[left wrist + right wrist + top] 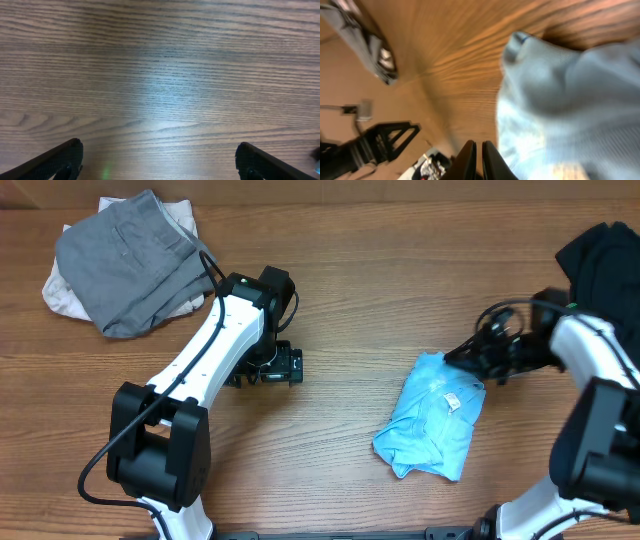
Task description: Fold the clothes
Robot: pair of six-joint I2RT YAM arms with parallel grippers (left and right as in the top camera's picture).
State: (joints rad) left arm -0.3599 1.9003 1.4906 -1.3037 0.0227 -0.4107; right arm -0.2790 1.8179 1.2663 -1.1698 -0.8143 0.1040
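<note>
The light blue T-shirt [432, 420] lies folded into a compact bundle right of the table's middle. It fills the right half of the right wrist view [570, 100], blurred. My right gripper [466, 358] hovers at the shirt's far edge; in its wrist view its fingers [478, 150] are pressed together with nothing between them. My left gripper [270, 367] is over bare wood near the table's middle, well left of the shirt. Its fingers [160, 160] are spread wide apart and empty.
A grey garment [130, 255] lies on an off-white one [58, 292] at the far left corner; the grey one also shows in the right wrist view [367, 42]. A black garment [605, 255] is heaped at the far right edge.
</note>
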